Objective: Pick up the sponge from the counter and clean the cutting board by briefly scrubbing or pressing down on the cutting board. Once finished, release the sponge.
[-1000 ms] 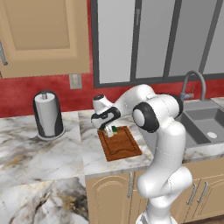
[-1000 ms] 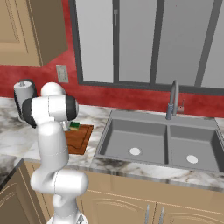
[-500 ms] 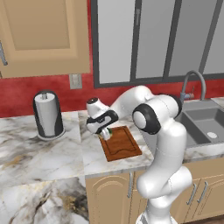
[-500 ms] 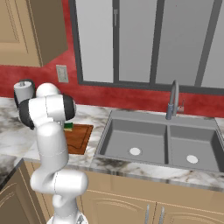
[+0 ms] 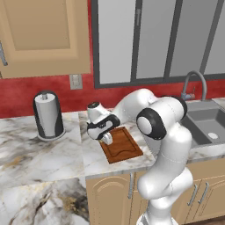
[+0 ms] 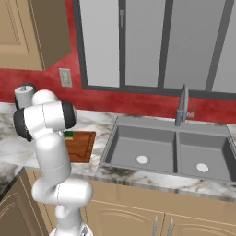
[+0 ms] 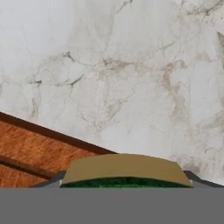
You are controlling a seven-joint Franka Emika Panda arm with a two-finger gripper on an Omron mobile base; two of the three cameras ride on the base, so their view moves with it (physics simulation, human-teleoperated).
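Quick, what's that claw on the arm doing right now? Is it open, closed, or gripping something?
Gripper: shut on the sponge, held over the far-left corner of the cutting board.

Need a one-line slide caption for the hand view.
End effector grips the green-and-yellow sponge over white marble counter, beside the reddish-brown wooden cutting board.
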